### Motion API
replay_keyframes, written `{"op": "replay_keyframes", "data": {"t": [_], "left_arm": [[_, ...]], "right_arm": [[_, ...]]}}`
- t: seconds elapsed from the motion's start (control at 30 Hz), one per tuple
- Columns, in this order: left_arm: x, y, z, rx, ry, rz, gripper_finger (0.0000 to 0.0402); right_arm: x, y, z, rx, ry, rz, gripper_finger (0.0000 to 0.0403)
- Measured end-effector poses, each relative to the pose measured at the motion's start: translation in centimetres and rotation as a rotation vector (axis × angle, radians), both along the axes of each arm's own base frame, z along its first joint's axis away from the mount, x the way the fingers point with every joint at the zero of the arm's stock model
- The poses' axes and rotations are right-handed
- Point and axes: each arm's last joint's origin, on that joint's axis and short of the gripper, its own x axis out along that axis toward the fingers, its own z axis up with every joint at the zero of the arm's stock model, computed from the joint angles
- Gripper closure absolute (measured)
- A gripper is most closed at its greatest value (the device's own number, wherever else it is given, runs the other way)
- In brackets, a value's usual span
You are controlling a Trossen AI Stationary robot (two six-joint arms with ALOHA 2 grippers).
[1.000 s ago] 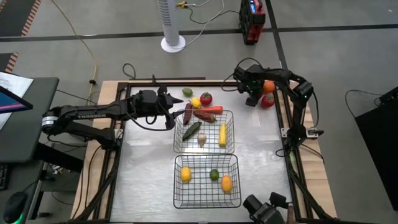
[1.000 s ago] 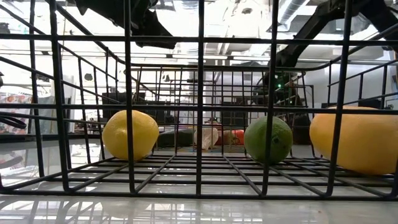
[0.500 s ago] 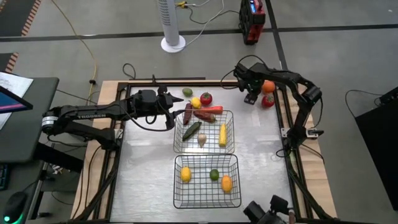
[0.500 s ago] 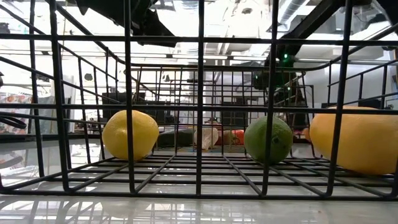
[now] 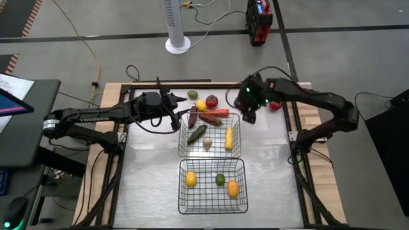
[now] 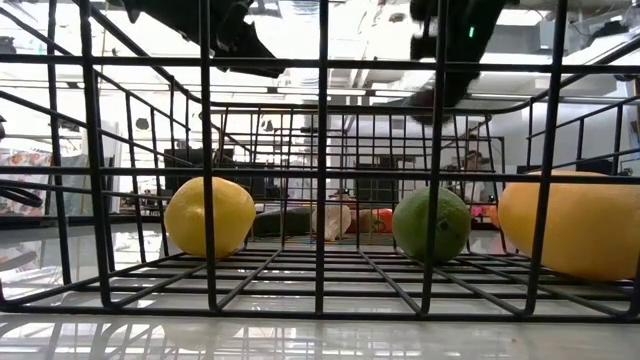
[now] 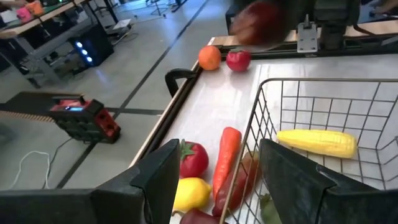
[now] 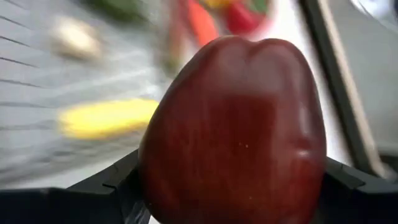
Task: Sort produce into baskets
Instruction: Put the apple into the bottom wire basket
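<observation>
On the worktop (image 5: 268,160), 2 wire baskets sit one behind the other, the far basket (image 5: 236,150) holding corn (image 5: 229,138) and the near basket (image 5: 242,191) a lime (image 5: 220,179), while the right gripper (image 5: 246,110) hovers beside the far one.

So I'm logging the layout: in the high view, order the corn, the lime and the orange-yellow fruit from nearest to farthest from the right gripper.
From the right gripper:
1. Corn, upper basket, right side.
2. Lime, lower basket, middle.
3. Orange-yellow fruit, lower basket, front right.
</observation>
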Motion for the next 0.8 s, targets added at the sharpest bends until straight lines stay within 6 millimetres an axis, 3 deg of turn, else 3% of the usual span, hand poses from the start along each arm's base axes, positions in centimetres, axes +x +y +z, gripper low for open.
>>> {"op": "replay_keyframes", "data": {"t": [0.17, 0.33, 0.63, 0.8], "left_arm": [[0.0, 0.0, 0.0, -0.011, -0.009, 0.006, 0.0194], [0.0, 0.0, 0.1, -0.035, -0.026, 0.016, 0.0194], [0.0, 0.0, 0.1, -0.091, -0.054, 0.038, 0.0194], [0.1, 0.0, 0.2, -0.096, -0.075, 0.04, 0.0194]], "right_arm": [[1.1, 6.0, 1.9, 0.13, -0.189, 0.25, 0.0077], [2.7, 12.1, 1.7, 0.208, -0.241, 0.441, 0.0076], [4.8, 21.6, -3.4, 0.319, -0.044, 0.588, 0.0076], [6.5, 22.6, -6.4, 0.34, 0.048, 0.511, 0.0062]]}}
